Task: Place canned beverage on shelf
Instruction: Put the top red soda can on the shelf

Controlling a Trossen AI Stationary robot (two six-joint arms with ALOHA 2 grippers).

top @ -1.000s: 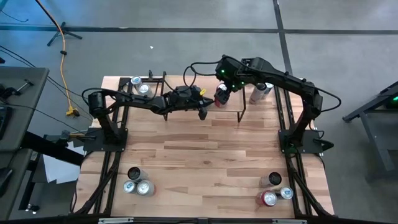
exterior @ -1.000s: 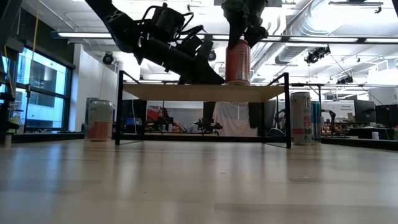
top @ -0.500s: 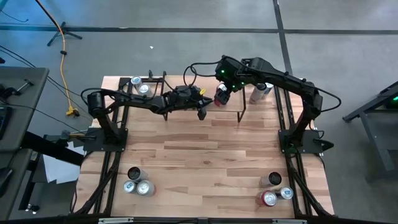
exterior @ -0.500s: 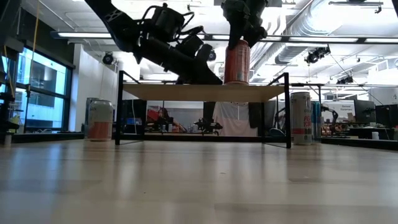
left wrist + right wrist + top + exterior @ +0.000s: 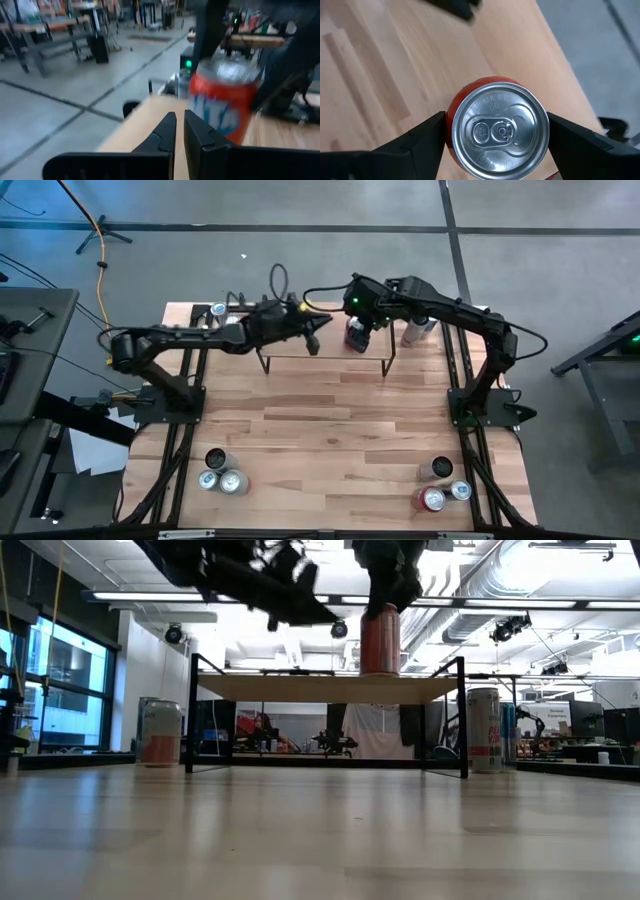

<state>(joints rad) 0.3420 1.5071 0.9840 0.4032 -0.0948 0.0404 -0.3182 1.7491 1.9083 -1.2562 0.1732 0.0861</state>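
High view: a red canned beverage with a silver top (image 5: pixel 356 335) stands upright on the shelf, a low riser with a light wood plank top and thin black legs (image 5: pixel 300 350), at the table's far edge.
The dark right gripper (image 5: pixel 496 135) straddles the can from above, fingers on either side of it. The dark left gripper (image 5: pixel 179 131) hovers clenched and empty beside the can, above the shelf.

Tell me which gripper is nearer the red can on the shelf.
Right. The right gripper sits directly over the red can, fingers either side of it. The left gripper, shut, hovers above the shelf beside the can, apart from it.
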